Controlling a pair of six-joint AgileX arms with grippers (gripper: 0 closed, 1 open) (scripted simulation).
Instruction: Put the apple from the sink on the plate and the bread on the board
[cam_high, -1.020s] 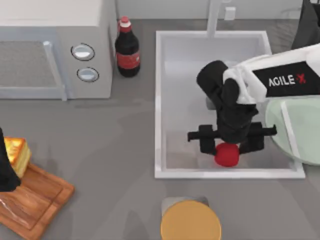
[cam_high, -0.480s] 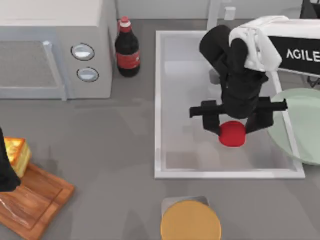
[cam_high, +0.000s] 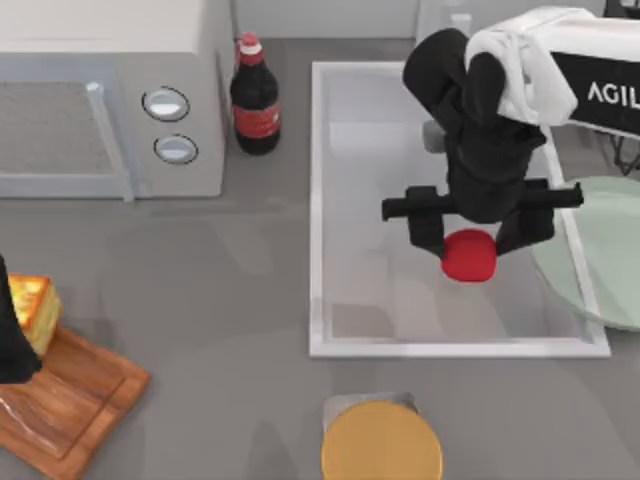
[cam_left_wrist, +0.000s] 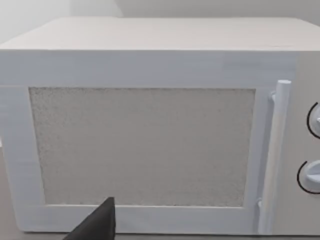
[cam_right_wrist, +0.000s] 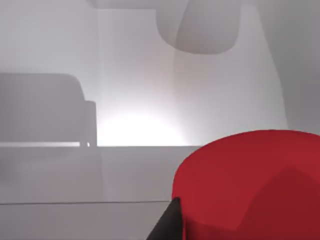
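1. Right gripper (cam_high: 468, 236): jaws clamped on apple (cam_high: 469, 256), now lifted above sink (cam_high: 318, 210), nearer plate (cam_high: 600, 250) at bench's right edge.
2. Left jaws: cannot tell; bread (cam_high: 30, 310) on board (cam_high: 70, 400).

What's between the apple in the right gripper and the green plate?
In the top view, one black finger of the right gripper beside the apple, then the sink's white right rim, which the plate overlaps.
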